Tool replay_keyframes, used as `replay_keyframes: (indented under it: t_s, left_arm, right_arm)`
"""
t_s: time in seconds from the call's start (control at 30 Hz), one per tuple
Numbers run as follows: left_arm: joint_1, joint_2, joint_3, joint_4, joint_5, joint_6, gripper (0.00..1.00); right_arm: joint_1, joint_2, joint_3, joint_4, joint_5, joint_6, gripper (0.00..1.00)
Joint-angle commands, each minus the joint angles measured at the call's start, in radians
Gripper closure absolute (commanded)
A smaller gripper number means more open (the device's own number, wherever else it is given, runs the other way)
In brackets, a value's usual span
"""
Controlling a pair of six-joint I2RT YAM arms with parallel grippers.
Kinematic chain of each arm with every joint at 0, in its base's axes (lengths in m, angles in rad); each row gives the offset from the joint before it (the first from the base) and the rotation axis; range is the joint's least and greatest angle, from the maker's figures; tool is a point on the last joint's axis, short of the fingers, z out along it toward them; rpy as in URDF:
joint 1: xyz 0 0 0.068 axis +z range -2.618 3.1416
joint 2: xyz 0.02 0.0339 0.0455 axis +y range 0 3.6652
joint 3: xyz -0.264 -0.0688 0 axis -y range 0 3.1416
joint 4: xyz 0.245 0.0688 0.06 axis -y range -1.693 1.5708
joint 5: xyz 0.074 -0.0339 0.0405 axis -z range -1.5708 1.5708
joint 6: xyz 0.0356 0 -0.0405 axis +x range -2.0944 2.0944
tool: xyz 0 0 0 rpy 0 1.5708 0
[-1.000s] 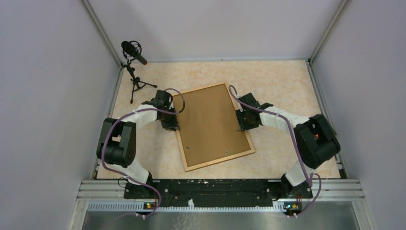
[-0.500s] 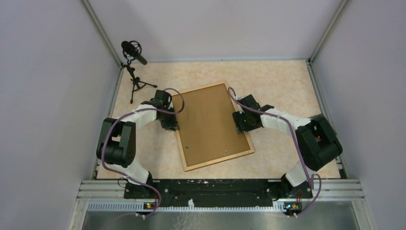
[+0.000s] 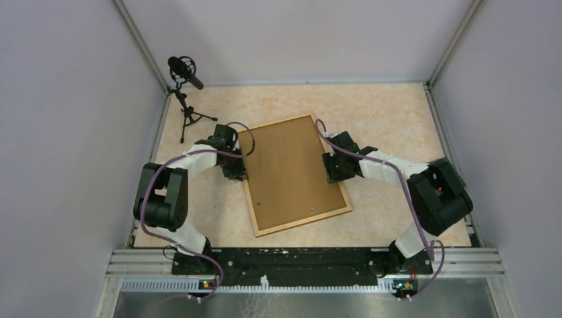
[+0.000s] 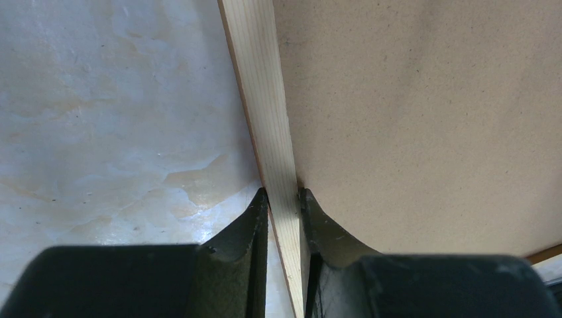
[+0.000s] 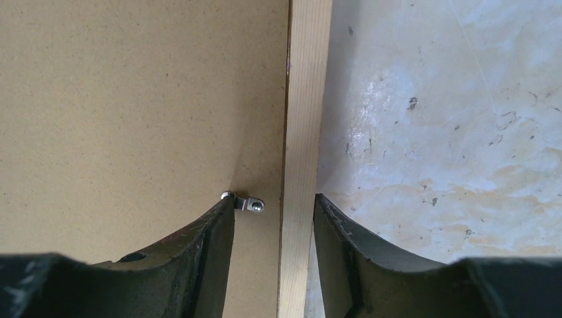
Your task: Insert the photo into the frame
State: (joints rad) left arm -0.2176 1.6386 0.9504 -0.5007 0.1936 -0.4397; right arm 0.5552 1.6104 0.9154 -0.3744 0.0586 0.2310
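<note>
- Frame (image 3: 305, 222) lay flat on the counter (image 3: 384, 112), a brown backing board (image 3: 291, 172) filling it.
- Your left gripper (image 4: 283, 199) pinched the frame's left rail.
- Your right gripper (image 5: 275, 202) straddled the right rail, jaws apart, beside a metal tab (image 5: 246, 203).

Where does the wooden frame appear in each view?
Top external: the frame lies in the centre, back upward.
Left wrist: the frame is a pale strip running top to bottom, centre.
Right wrist: the frame is a vertical strip, slightly right of centre.
Shared landmark: brown backing board inside it.
</note>
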Motion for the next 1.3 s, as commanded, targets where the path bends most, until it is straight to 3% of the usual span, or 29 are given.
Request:
replay_keyframes:
  t_s: [0.0,0.13,0.27,0.5,0.7,0.97,1.13,1.27]
  left_arm:
    - [0.001,0.01,-0.016,0.007,0.018,0.018,0.84]
    - [0.001,0.009,-0.018,0.006,0.019,0.018,0.85]
    - [0.001,0.003,-0.02,0.008,0.022,0.018,0.85]
    - [0.002,0.001,-0.022,0.009,0.029,0.016,0.85]
    - [0.001,-0.005,-0.025,0.01,0.029,0.013,0.85]
    - [0.002,-0.006,-0.027,0.009,0.026,0.007,0.85]
    - [0.001,-0.015,-0.029,0.008,0.017,0.005,0.86]
    - [0.002,-0.018,-0.029,0.011,0.022,0.003,0.86]
  right_arm:
    - [0.007,0.035,-0.044,0.095,0.043,0.058,0.54]
    - [0.007,0.05,-0.046,0.08,0.085,0.093,0.56]
    - [0.008,0.051,-0.057,0.069,0.146,0.149,0.74]
    - [0.007,0.055,-0.071,0.043,0.171,0.319,0.78]
    - [0.028,0.088,-0.062,-0.059,0.219,0.485,1.0]
    - [0.072,0.097,-0.049,-0.191,0.268,0.708,1.0]
    - [0.092,0.2,0.014,-0.322,0.296,0.832,1.0]
    - [0.105,0.238,0.042,-0.307,0.273,0.771,0.85]
